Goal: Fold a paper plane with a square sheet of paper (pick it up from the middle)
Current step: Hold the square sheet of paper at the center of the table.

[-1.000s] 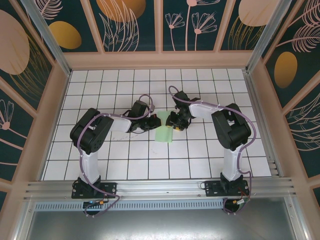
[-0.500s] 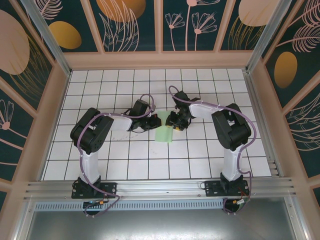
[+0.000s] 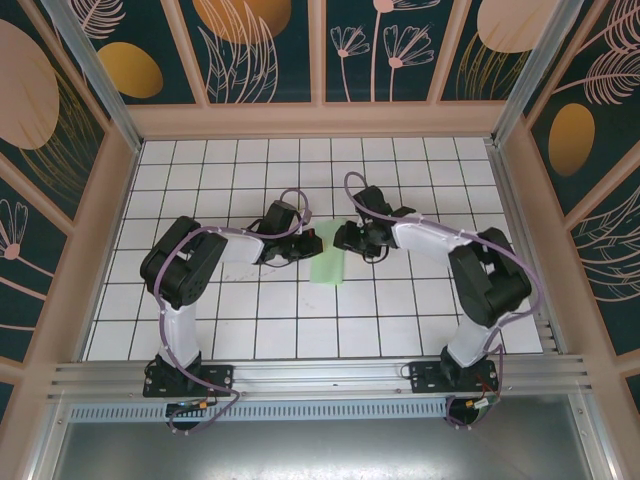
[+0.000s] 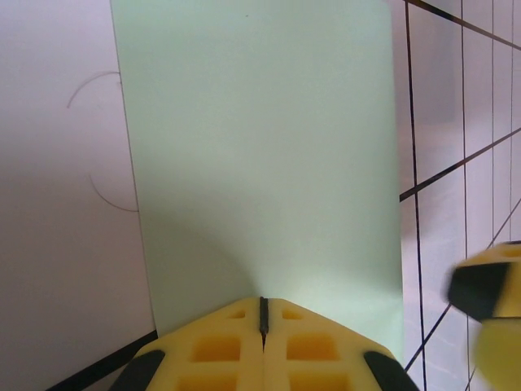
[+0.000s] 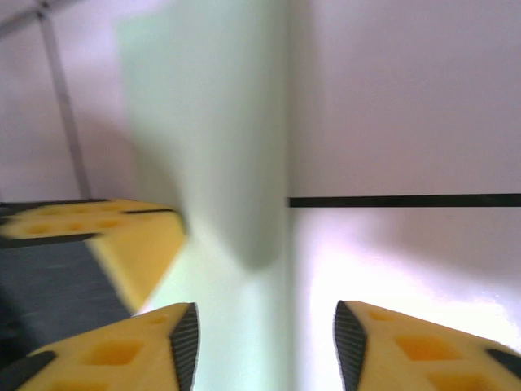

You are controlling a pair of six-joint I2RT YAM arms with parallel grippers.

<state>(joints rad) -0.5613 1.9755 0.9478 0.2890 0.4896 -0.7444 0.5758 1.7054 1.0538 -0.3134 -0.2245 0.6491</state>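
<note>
The square sheet of paper (image 3: 328,268), folded to a narrow strip, is lying mid-way across the table (image 3: 230,335), its long axis running away from the bases. The left gripper (image 4: 263,314) is pinching its left edge near the middle, fingers pressed together. The right gripper (image 5: 260,346) is hovering half open and holding nothing, just beside the paper's right edge.

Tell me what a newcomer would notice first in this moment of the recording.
The pale mint-green paper stands out, folded to a narrow strip at the middle of the white grid table, with both arms bent in toward it. The left end effector is shut on one edge of it, and the right end effector is open over the paper.
</note>
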